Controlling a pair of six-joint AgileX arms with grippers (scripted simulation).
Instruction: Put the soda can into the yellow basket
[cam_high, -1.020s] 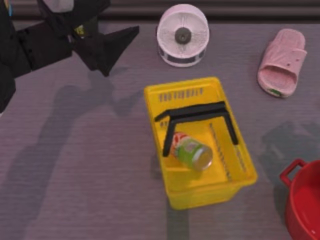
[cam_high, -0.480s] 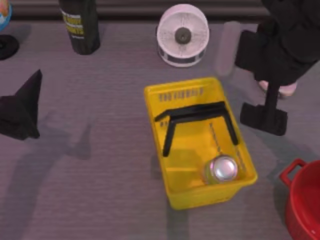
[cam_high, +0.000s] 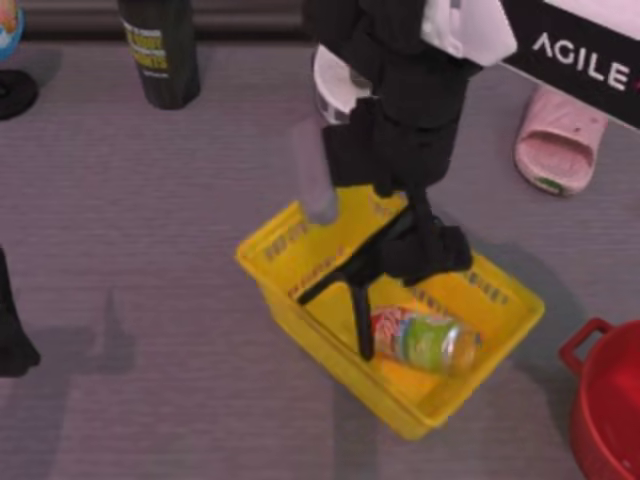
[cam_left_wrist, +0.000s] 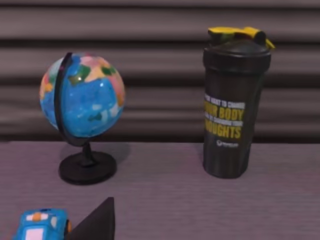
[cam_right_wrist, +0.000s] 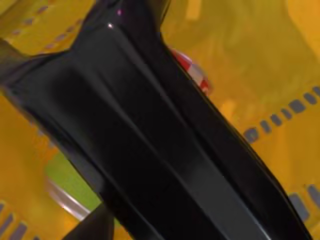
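Holding the black handle (cam_high: 345, 275) of the yellow basket (cam_high: 290, 300) with my right tool (cam_high: 425, 245), fingers apparently clamped | soda can (cam_high: 425, 340) on its side inside | left tool (cam_high: 10, 335) parked at worktop's left edge, can't tell its state | risk: basket tilts, can rolls out

The right claw (cam_high: 425, 250) hides the basket (cam_high: 300, 262) handle's middle and its own grip; the red pot (cam_high: 610, 400) beside the basket is cut off.

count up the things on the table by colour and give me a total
Yellow: 1, yellow basket
Red and green: 1, soda can
Black: 1, shaker bottle
Red: 1, pot
Pink: 1, slipper
White: 1, wheel
Blue: 2, globe, toy car
Total: 8
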